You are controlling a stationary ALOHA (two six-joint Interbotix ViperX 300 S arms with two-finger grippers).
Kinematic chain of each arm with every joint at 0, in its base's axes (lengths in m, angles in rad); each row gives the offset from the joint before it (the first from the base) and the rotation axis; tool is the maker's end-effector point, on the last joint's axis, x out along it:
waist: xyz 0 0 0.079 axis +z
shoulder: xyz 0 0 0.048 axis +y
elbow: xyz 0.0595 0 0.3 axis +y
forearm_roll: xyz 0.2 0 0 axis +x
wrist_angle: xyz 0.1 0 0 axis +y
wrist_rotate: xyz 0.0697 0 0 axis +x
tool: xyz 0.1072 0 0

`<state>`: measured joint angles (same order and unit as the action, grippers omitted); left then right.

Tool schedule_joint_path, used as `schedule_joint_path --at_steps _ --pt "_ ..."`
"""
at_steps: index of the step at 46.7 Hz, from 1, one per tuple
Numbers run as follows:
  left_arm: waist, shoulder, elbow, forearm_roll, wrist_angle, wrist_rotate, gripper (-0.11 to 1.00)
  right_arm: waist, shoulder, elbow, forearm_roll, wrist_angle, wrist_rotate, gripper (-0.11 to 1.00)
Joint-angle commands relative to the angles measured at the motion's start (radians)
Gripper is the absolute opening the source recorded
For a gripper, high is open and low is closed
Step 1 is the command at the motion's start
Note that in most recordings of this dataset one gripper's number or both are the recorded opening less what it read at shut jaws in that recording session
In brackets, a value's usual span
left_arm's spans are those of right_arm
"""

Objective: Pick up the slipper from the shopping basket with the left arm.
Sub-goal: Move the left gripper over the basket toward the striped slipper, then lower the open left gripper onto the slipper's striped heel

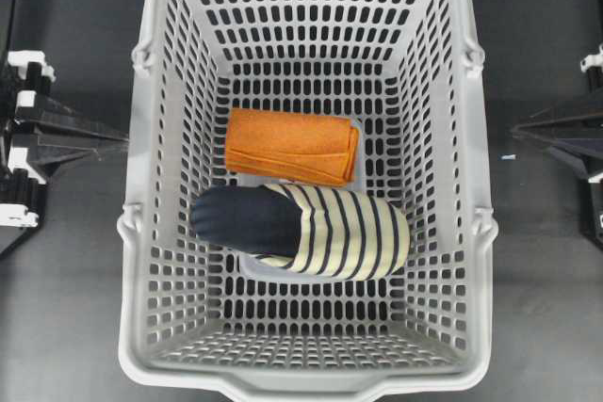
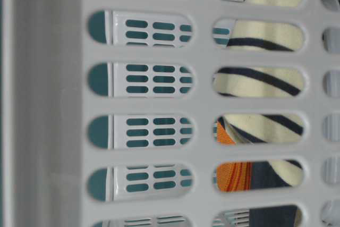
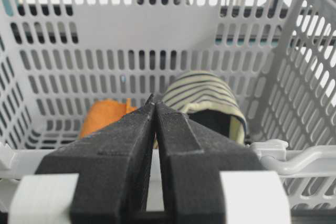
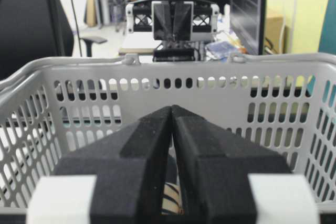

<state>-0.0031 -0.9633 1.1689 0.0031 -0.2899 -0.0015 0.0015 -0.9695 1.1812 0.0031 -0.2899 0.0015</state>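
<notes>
Overhead: the striped slipper [image 1: 306, 231] lies on the shopping basket [image 1: 141, 233] floor, touching the orange folded cloth [image 1: 292, 146]. Left wrist: left tool [image 3: 155, 103] pinched closed (outside the basket). Right wrist: right tool [image 4: 171, 109] likewise closed.

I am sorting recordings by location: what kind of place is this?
Probably a robotics lab or office. The right wrist view shows a black office chair, a cluttered desk and a dark monitor screen behind the light grey slotted plastic basket.
</notes>
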Motion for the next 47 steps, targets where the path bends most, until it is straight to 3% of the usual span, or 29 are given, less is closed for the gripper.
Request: schedule_joint_path --at_steps 1,5,14,28,31,36,41,47 --pt "-0.017 0.006 -0.067 0.043 0.058 -0.006 0.06 0.003 0.005 -0.018 0.003 -0.006 0.009 0.0" --pt "-0.023 0.015 -0.13 0.041 0.163 -0.006 0.0 0.008 -0.006 -0.02 0.015 0.005 0.015 0.0" --pt "-0.046 0.107 -0.328 0.041 0.436 -0.003 0.0 0.025 -0.014 -0.02 0.015 0.037 0.055 0.0" --pt "-0.06 0.341 -0.597 0.043 0.695 -0.017 0.0 0.025 -0.038 -0.038 0.015 0.179 0.058 0.02" --pt "-0.066 0.394 -0.646 0.041 0.747 -0.023 0.0 0.025 -0.054 -0.043 0.015 0.207 0.058 0.12" --pt "-0.069 0.489 -0.712 0.043 0.818 -0.037 0.01 0.023 -0.084 -0.051 0.015 0.255 0.058 0.45" --pt "-0.075 0.574 -0.779 0.041 0.877 -0.037 0.21 0.023 -0.1 -0.055 0.015 0.296 0.058 0.72" --pt "-0.083 0.689 -0.862 0.043 0.927 -0.031 0.6 0.02 -0.112 -0.057 0.015 0.328 0.058 0.75"
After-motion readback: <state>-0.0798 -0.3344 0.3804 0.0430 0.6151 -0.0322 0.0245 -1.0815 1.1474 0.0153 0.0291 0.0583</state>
